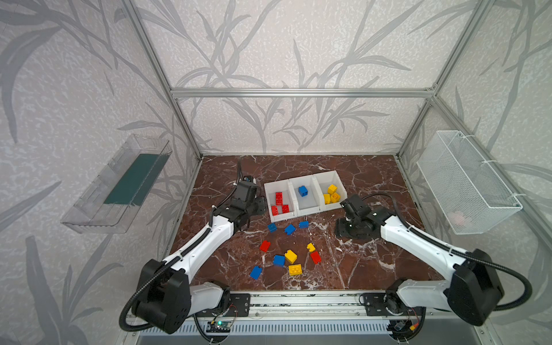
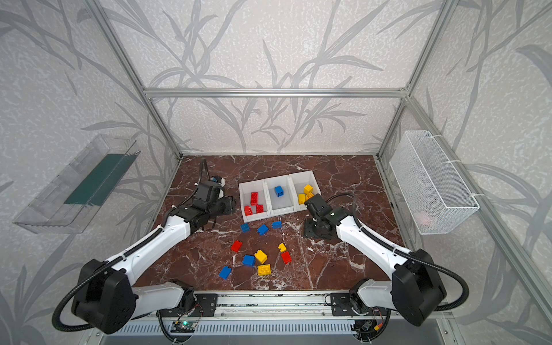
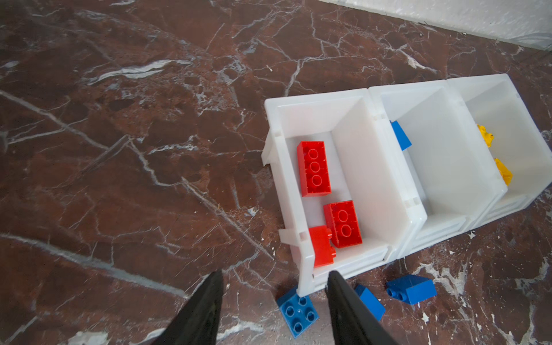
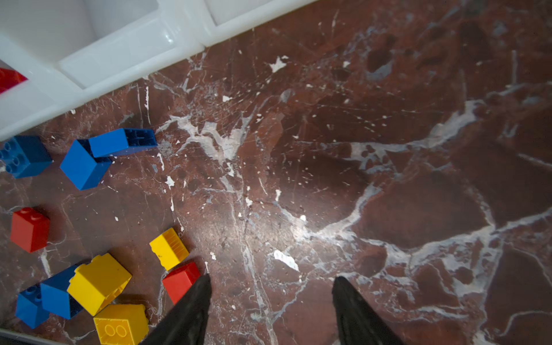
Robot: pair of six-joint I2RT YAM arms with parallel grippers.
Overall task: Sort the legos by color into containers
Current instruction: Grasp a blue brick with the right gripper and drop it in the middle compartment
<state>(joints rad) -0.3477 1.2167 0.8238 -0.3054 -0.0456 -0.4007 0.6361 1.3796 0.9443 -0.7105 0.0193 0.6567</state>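
Three white bins stand in a row at mid table: a red bin with three red bricks, a blue bin with one blue brick, and a yellow bin with yellow bricks. Several loose bricks lie in front, among them blue, red and yellow. My left gripper hangs open and empty beside the red bin's front corner, above a blue brick. My right gripper is open over bare marble, with a red brick by one finger.
A clear plastic tray hangs on the left wall and a white wire basket on the right wall. Aluminium frame posts stand at the table's back corners. The arms' bases sit on a rail at the front.
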